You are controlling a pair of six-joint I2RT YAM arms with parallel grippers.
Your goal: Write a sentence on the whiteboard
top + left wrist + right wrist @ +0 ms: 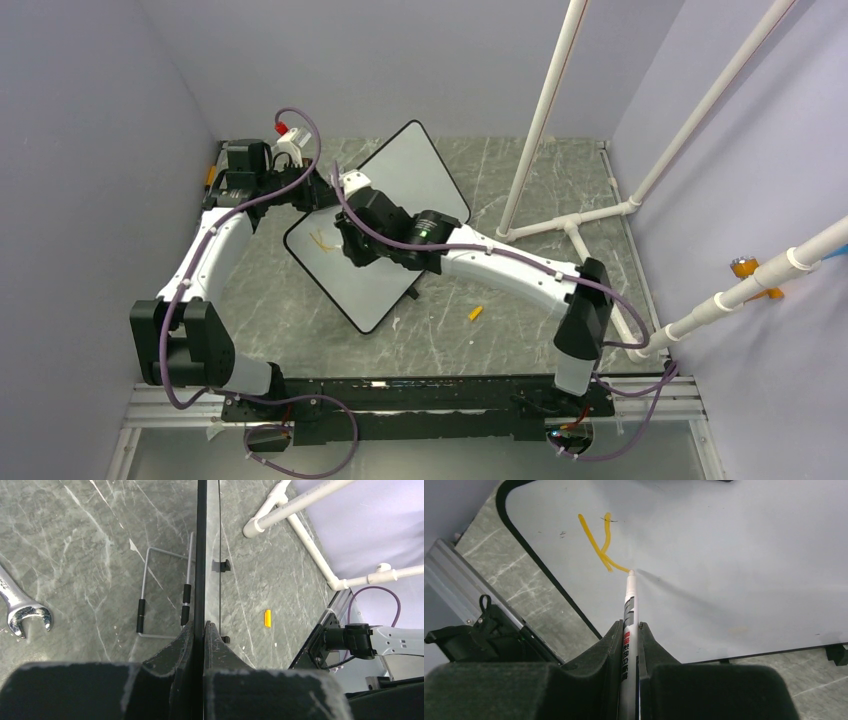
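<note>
My right claw (pixel 631 630) was clamped on the marker (pixel 629 605), tip touching the whiteboard (pixel 734 555); my left claw (pixel 201 629) pinched its black frame. Writing step, first letter, I judged; next move needs steady tip contact while dragging. The sentence (pixel 599 542) was just two crossing orange-yellow strokes near the board's corner, board standing mid table (pixel 500 330).

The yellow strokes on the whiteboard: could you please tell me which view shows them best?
Right wrist: the yellow strokes are large and sharp, the marker tip touching them. Top external shows them tiny; left wrist sees only the whiteboard edge-on.
</note>
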